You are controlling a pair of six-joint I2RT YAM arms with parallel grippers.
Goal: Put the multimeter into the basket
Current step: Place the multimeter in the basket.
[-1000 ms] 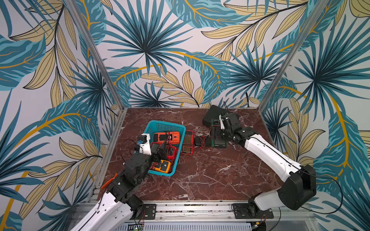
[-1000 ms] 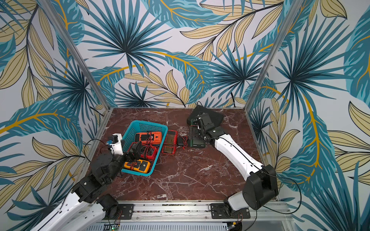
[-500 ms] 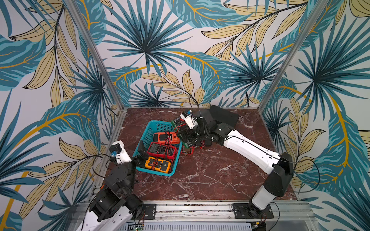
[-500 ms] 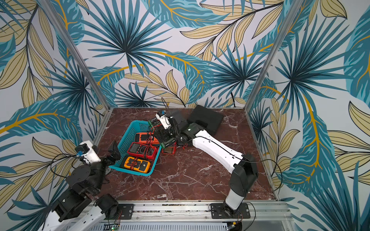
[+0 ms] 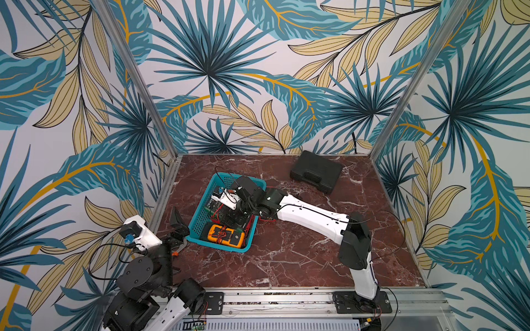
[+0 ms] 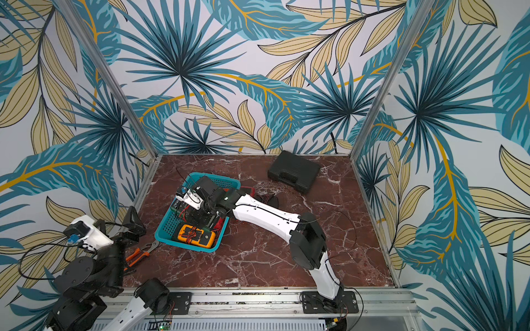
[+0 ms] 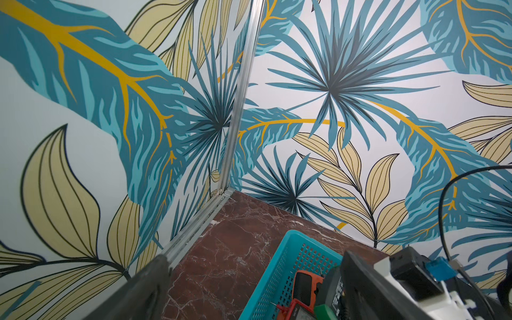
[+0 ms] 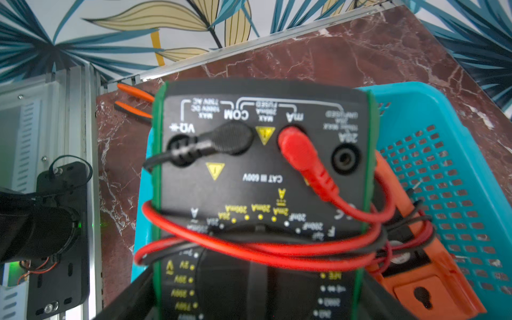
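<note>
Back wall [image 5: 258, 86]: at 12 o'clock we see white wallpaper printed with teal palm fans, sand-coloured leaves and yellow stems.
Wall at 9 o'clock [image 5: 57, 114]: we find the same leaf print here.
Wall at 3 o'clock [image 5: 473, 143]: the same print again.
Corner posts [image 5: 136, 77]: bare aluminium, at 11 and 1 o'clock, where the walls meet.
Floor [image 5: 286, 263]: red-brown marble with white veins, spread across the middle.
Front rail [image 5: 272, 298]: aluminium, running along 6 o'clock.
Light: even and soft; we note only faint shadows on the marble.

Probably a robot test booth: leaf-print walls [image 5: 258, 71], marble-look floor [image 5: 286, 258], aluminium frame [image 5: 286, 298].
</note>
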